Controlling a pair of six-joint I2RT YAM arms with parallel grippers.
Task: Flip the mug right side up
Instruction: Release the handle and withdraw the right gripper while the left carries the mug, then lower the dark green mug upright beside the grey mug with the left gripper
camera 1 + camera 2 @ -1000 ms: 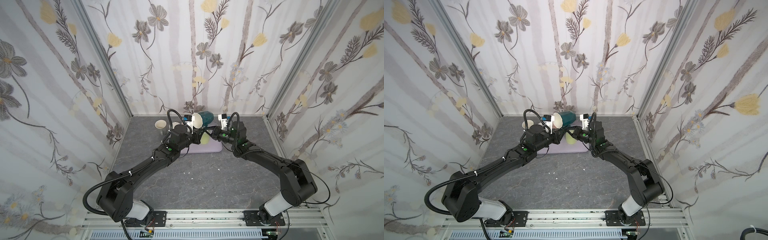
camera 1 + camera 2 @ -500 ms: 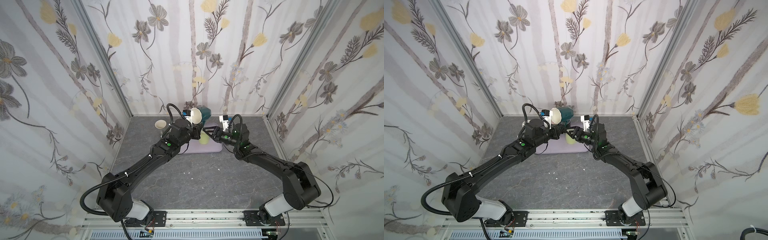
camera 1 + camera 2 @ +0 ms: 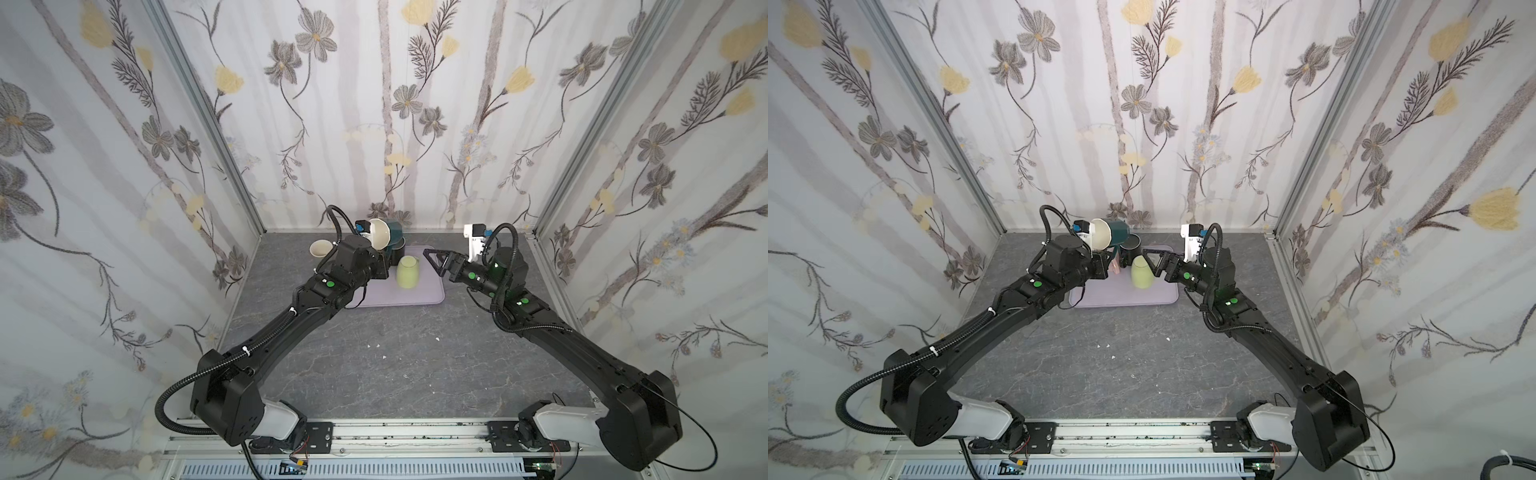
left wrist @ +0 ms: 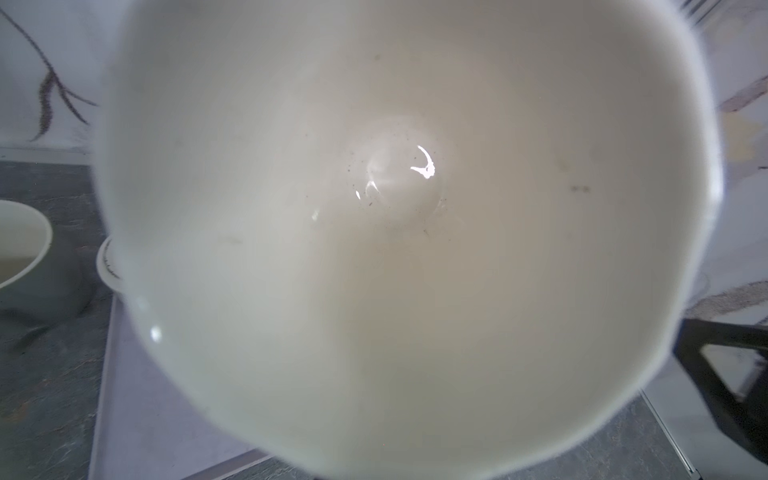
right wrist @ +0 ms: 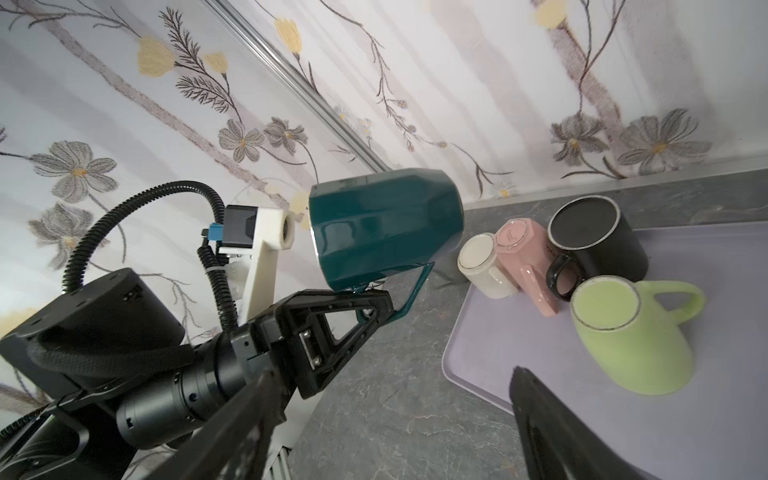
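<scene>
Left gripper is clamped on the handle of the teal mug, which hangs on its side above the table near twelve o'clock, mouth toward eight. Right gripper stands released at one o'clock. The wrist should roll slowly until the mouth faces up, then lower the mug onto bare table beside the tray.

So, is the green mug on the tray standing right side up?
No, the green mug sits rim-down on the tray, base facing up.
</scene>
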